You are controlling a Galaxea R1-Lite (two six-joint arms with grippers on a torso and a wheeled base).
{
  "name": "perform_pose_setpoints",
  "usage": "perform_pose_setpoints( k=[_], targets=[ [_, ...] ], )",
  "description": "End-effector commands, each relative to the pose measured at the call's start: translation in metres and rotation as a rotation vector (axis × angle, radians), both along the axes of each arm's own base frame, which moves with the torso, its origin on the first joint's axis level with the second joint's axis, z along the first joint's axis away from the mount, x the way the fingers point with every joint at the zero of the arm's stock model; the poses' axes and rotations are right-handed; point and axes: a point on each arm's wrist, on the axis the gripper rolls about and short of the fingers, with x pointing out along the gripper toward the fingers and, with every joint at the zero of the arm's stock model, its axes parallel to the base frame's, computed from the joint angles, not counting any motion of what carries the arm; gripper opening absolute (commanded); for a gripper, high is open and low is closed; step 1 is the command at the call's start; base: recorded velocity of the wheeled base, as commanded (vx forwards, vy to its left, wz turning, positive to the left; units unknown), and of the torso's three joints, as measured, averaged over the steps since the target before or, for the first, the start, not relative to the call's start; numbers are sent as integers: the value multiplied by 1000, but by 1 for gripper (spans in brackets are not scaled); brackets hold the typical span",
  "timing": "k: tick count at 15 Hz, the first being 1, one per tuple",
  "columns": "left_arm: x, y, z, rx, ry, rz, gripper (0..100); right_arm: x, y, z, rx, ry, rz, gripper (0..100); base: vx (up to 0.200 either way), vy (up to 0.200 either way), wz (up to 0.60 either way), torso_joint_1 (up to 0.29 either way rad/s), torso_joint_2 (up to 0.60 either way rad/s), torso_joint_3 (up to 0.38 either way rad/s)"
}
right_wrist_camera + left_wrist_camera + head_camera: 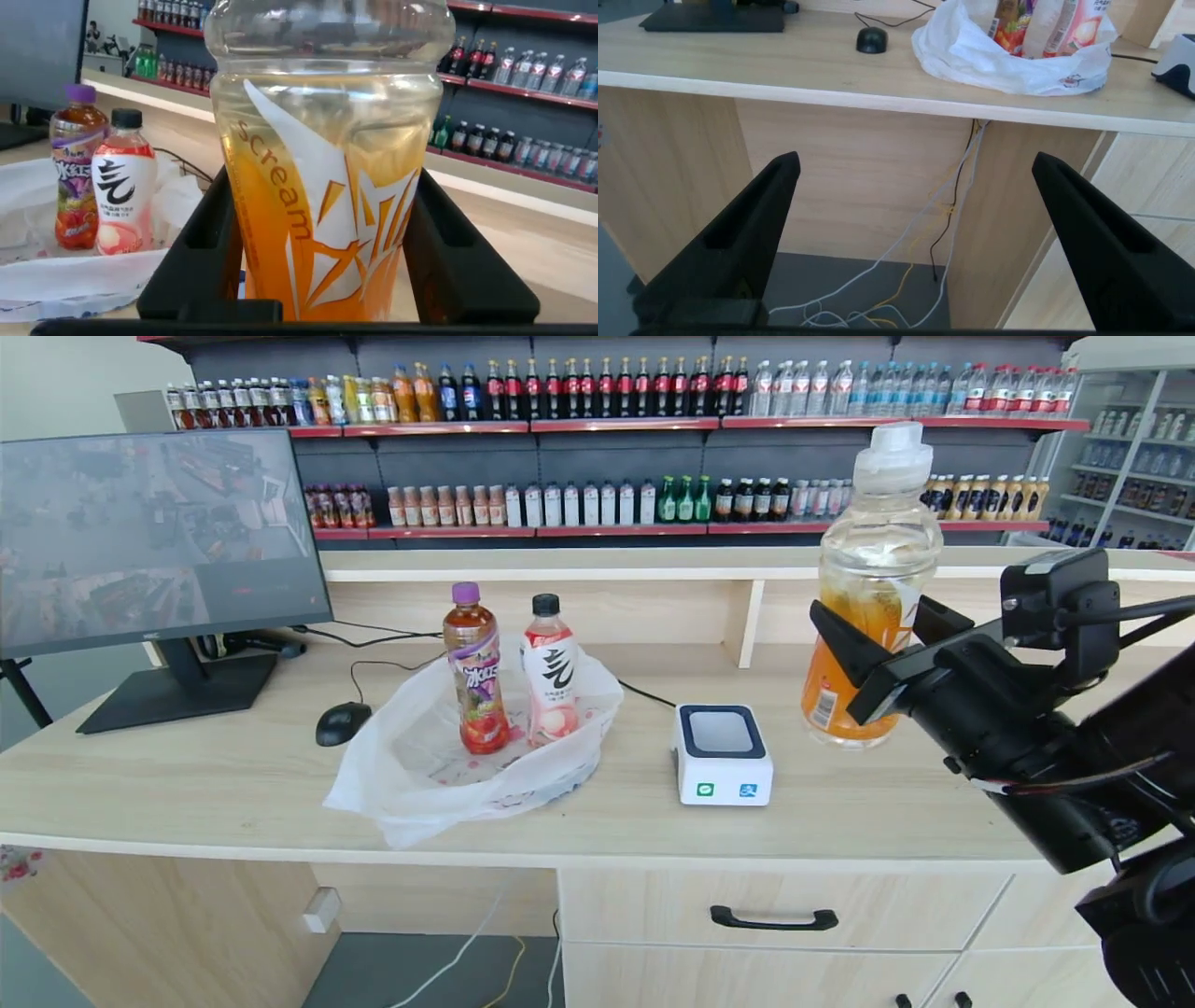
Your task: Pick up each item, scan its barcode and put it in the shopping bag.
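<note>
Care goes to the barcode: the right gripper, closed around the orange drink bottle held aloft right of the scanner, should turn that label toward the scanner's window.

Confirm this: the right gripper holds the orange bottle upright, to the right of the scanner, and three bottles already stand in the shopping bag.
Not quite. Two bottles stand in the shopping bag, not three: a purple-capped bottle and a black-capped bottle, as the head view shows. The rest holds: the right gripper holds the orange bottle upright, to the right of the scanner.
</note>
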Motion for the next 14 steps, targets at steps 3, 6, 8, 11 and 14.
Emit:
perform_pose_setpoints(
  k=[3,6,8,11,14],
  targets=[
    [0,0,0,0,0,0,100,0,-1,0,5,1,-3,0,0,200,0,6,2,1],
    [0,0,0,0,0,0,100,-1,0,3,9,-7,2,0,0,200,0,-4,1,5],
    [0,0,0,0,0,2,100,-2,4,3,9,-9,18,0,0,200,0,5,5,5],
    [0,0,0,2,0,0,100,-8,34,4,47,-1,136,0,0,0,0,0,0,0],
    [0,0,0,2,0,0,100,6,48,-6,38,22,148,0,0,0,0,0,0,0]
  ],
)
